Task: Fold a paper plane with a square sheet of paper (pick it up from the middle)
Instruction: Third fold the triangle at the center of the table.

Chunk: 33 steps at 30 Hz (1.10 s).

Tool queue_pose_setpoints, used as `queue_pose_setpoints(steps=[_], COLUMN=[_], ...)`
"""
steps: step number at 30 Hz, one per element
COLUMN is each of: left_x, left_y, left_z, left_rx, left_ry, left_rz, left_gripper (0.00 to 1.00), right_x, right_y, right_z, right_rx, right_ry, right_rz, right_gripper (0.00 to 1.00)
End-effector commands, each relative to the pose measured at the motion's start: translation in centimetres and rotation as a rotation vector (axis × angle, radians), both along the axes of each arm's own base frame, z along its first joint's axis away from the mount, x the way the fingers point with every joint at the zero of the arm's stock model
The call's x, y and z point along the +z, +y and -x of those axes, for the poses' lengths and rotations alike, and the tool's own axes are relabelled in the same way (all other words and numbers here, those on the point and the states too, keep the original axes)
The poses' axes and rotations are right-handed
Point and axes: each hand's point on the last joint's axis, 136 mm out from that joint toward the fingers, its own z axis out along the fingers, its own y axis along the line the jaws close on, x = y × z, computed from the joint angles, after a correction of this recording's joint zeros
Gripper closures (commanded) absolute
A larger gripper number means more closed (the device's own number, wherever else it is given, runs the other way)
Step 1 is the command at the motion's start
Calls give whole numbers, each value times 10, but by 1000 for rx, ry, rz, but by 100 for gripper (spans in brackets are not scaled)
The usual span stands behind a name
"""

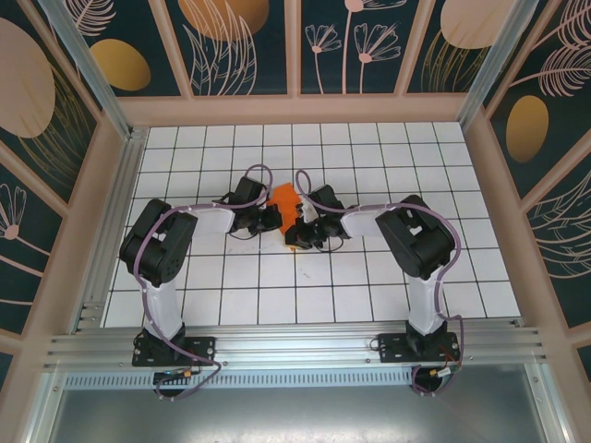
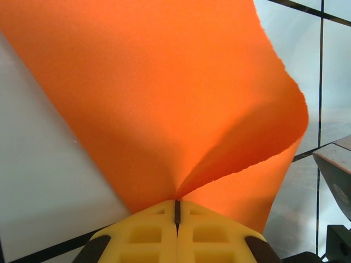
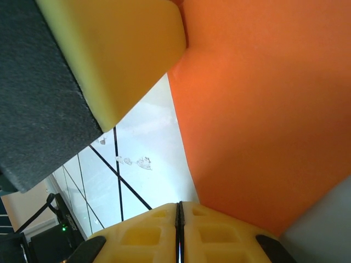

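Note:
The square sheet of paper, bright orange and partly folded, is held up over the middle of the grid table between both arms. My left gripper is shut on it. The sheet fans upward out of the seam between the yellow fingertips, with one flap curling right. In the top view this gripper sits just left of the paper. My right gripper is slightly open with nothing visible in its seam. The paper runs down behind its right finger. The left gripper's yellow finger looms close above it.
White tiles with black grid lines form the table. Wooden walls with patterned panels enclose it, and an aluminium rail crosses the near edge. Small scuff marks dot one tile.

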Motion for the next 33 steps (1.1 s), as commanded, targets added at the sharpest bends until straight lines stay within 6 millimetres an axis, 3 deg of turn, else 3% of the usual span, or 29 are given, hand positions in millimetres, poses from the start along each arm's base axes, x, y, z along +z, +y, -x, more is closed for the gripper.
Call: queue_pose_setpoints(steps=[1, 8, 22, 26, 29, 33], left_x=[-27, -27, -29, -29, -29, -27], left_y=[14, 13, 13, 13, 13, 13], left_z=[12, 11, 11, 11, 11, 12], left_rx=[10, 12, 16, 17, 16, 14], left_ry=[68, 68, 71, 70, 71, 69], left_rz=[-69, -66, -68, -66, -65, -64], left_gripper=[100, 100, 100, 100, 100, 100], right_x=[-14, -7, -15, -4, 7, 29], right_y=[-8, -14, -23, -23, -25, -31], right_z=[12, 20, 45, 44, 30, -10], right_rx=[31, 60, 165, 194, 145, -40], right_ry=[38, 50, 58, 18, -37, -134], right_rz=[17, 15, 69, 66, 91, 98], right_gripper=[89, 88, 87, 87, 87, 87])
